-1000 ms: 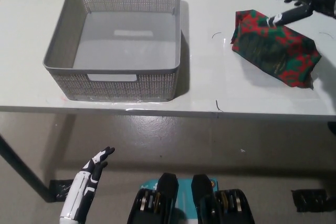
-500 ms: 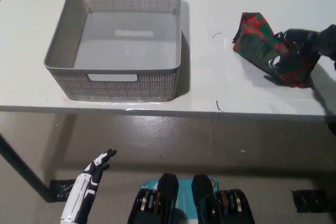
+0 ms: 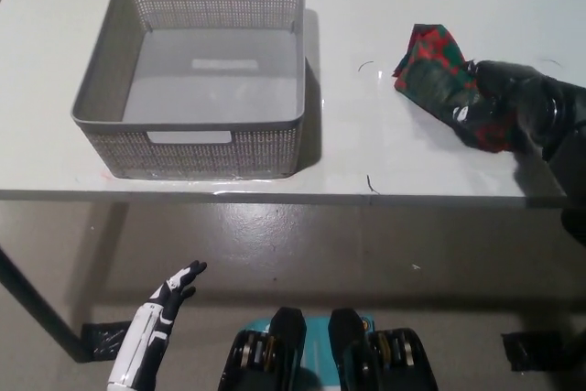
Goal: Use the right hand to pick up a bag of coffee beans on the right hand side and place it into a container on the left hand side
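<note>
Hidden and cut-off parts around the table

The black right hand (image 3: 502,103) covers the right part of the red and green coffee bag (image 3: 430,66), so the bag's right end cannot be seen, and how firmly the hand closes on it cannot be told. The right arm runs out of the picture at the right edge. The white left hand (image 3: 169,295) is below the table's near edge at lower left; its forearm is cut off by the bottom edge. The table (image 3: 366,6) is cut off at the far, left and right sides. Small dark marks on the tabletop near the bag are too small to identify.
</note>
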Available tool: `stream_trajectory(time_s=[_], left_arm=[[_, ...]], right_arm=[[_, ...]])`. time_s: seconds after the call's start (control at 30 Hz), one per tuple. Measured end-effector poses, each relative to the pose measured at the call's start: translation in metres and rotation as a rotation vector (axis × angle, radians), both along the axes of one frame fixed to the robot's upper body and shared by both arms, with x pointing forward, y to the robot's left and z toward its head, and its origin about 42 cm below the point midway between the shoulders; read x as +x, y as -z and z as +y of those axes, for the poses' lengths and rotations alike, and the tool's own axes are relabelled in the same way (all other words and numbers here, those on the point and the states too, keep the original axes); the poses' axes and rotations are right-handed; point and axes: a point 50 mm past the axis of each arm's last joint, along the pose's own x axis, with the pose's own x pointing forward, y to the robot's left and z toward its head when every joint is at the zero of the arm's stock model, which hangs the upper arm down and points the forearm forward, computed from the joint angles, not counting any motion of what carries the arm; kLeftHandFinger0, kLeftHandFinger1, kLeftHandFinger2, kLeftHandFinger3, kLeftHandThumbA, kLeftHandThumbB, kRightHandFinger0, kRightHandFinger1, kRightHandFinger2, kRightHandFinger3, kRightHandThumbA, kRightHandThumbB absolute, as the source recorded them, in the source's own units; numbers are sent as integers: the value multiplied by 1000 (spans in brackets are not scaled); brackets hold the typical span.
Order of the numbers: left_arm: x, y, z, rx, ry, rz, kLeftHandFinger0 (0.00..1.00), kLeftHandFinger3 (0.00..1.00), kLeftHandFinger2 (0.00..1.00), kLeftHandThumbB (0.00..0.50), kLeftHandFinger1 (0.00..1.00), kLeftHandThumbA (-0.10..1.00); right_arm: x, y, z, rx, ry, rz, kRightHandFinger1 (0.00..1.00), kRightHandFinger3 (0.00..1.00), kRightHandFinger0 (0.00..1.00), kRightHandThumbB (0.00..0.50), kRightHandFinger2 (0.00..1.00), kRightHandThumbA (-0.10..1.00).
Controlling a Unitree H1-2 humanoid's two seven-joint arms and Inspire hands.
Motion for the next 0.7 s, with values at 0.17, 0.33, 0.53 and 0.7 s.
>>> stream_trajectory(time_s=[0.17, 0.33, 0.53, 0.7], left_arm=[[1, -1, 0, 0, 1, -3, 1000, 1000, 1000, 297, 1000, 1000], [5, -3, 0, 0, 4, -11, 1000, 1000, 1000, 286, 1000, 1000], [6, -4, 0, 2, 9, -16, 1000, 1000, 1000, 267, 1000, 1000], [7, -5, 1, 6, 12, -17, 1000, 1000, 1000, 262, 1000, 1000]], right_arm=[[0, -1, -2, 30, 0, -141, 646, 1000, 124, 149, 996, -100], [-6, 12, -7, 63, 4, -235, 540, 1000, 74, 136, 958, -100], [-9, 16, -9, 120, 8, -350, 532, 927, 4, 158, 973, -100], [-5, 2, -4, 188, 6, -414, 478, 959, 0, 172, 906, -100]])
